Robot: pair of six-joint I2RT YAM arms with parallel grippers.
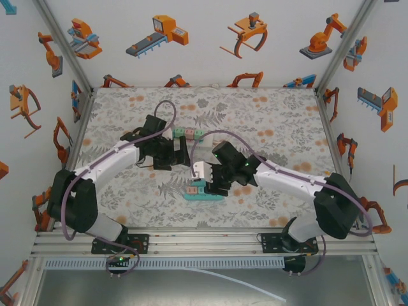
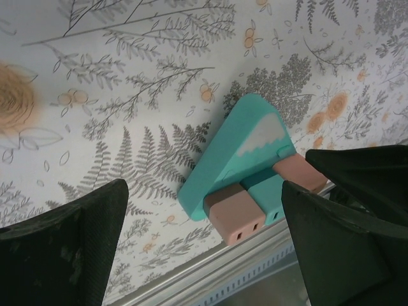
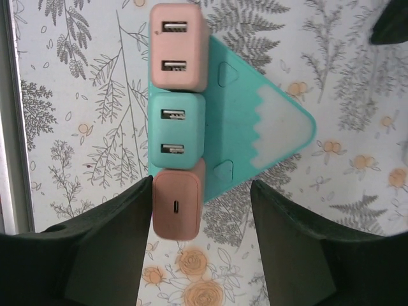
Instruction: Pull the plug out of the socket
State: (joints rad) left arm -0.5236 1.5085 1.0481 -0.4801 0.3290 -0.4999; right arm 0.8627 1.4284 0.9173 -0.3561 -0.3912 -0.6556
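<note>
Your left arm (image 1: 108,159) and right arm (image 1: 290,182) match: white link shells between bulky black joint housings, with a lilac cable (image 1: 167,108) looping along each. Black base plates (image 1: 121,243) anchor them. On your left gripper (image 2: 207,185) and right gripper (image 3: 202,185), the fingers (image 2: 64,248) are matte black, faintly grainy wedges.

Text: none legible anywhere.
Socket base (image 3: 280,121): two small raised triangle marks, perhaps buttons rather than signs; no lettering.
Plugs (image 3: 176,124): port faces bare of brand or number.
Walls (image 1: 191,57): robot drawings, uncaptioned.
</note>
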